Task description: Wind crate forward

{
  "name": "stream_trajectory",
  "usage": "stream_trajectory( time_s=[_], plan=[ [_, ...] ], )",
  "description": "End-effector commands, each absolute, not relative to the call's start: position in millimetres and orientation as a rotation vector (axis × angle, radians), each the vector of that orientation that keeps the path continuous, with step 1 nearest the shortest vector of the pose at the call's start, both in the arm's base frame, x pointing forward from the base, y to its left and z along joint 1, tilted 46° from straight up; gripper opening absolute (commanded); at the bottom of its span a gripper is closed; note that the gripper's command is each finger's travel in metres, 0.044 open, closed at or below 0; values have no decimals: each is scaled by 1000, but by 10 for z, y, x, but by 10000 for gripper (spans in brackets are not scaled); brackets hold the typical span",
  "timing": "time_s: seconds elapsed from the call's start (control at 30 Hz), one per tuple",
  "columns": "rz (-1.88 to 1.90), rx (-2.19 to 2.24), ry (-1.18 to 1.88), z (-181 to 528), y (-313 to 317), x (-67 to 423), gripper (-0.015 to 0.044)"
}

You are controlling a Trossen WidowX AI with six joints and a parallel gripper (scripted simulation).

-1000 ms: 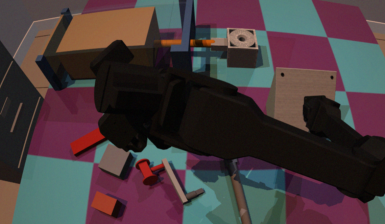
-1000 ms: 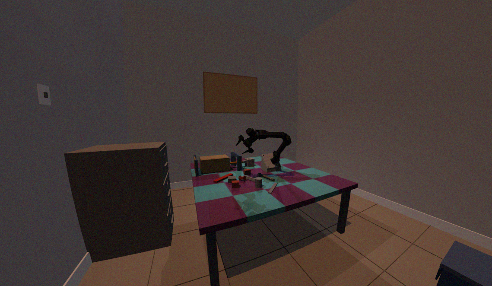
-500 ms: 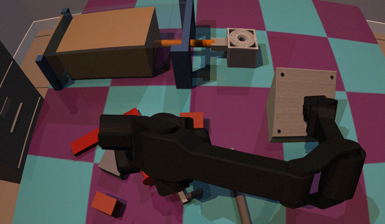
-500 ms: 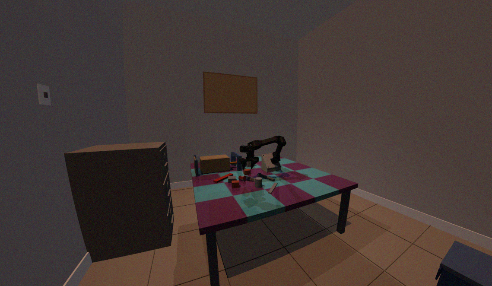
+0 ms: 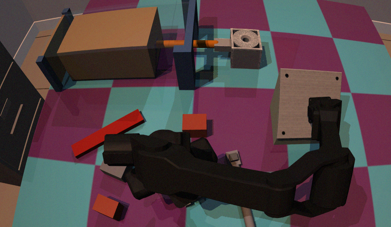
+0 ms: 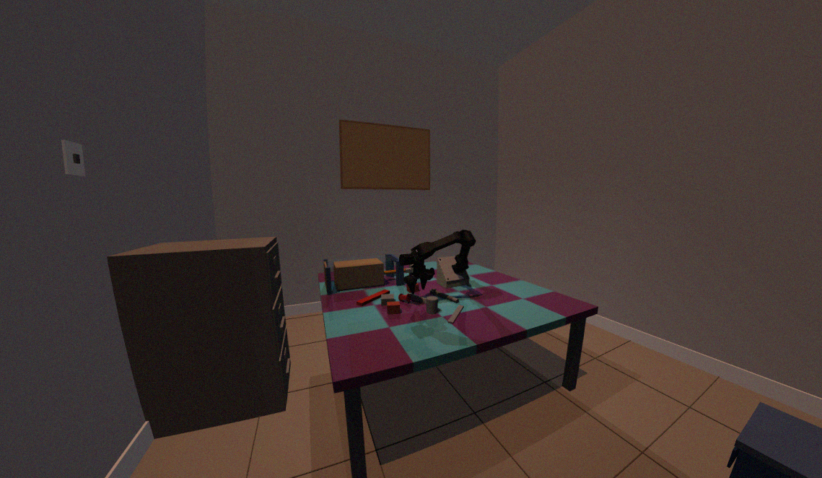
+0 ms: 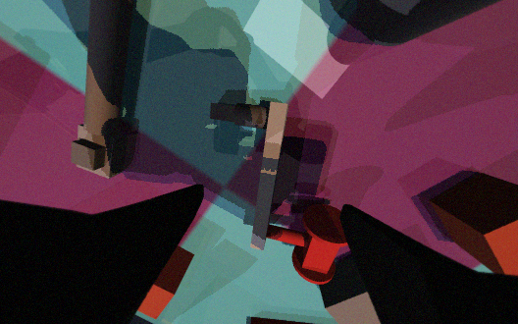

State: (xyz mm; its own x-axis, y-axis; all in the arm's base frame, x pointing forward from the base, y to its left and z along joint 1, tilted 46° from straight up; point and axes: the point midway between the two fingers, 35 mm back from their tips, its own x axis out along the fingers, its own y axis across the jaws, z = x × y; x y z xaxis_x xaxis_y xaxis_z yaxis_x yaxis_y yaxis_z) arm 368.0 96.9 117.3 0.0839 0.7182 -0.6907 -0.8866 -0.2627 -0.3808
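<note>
The brown crate (image 5: 106, 42) (image 6: 358, 273) sits flat in the clear-panelled cubby, a short gap behind the blue steel frame (image 5: 185, 64). An orange strap (image 5: 204, 43) runs through the frame to the grey winch (image 5: 245, 57), whose round top hole (image 5: 245, 39) is empty. The winch handle (image 7: 276, 125), a grey flat bar with a red knob (image 7: 321, 243) and a short key stub (image 7: 236, 113), lies on the bench. My gripper (image 7: 271, 200) (image 6: 416, 284) is open and empty, hanging low over the handle. In the top view my arm hides the handle.
A long bar tool with a square head (image 7: 100, 93) (image 5: 233, 156) lies beside the handle. A red bar (image 5: 109, 132), two orange blocks (image 5: 194, 121) (image 5: 106, 205) and a grey cube (image 5: 113, 170) lie around. The arm's grey mount plate (image 5: 298, 93) stands at the right.
</note>
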Motion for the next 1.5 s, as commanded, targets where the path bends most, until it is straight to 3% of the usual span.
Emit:
stream_trajectory(
  time_s=[0.0,0.63,1.1,1.47],
  plan=[
    [1565,-976,235,1011,1099,3691,440],
    [1565,-974,233,821,1293,3717,440],
    [1565,-980,223,860,1284,3728,72],
    [1565,-980,223,860,1284,3728,0]
  ],
)
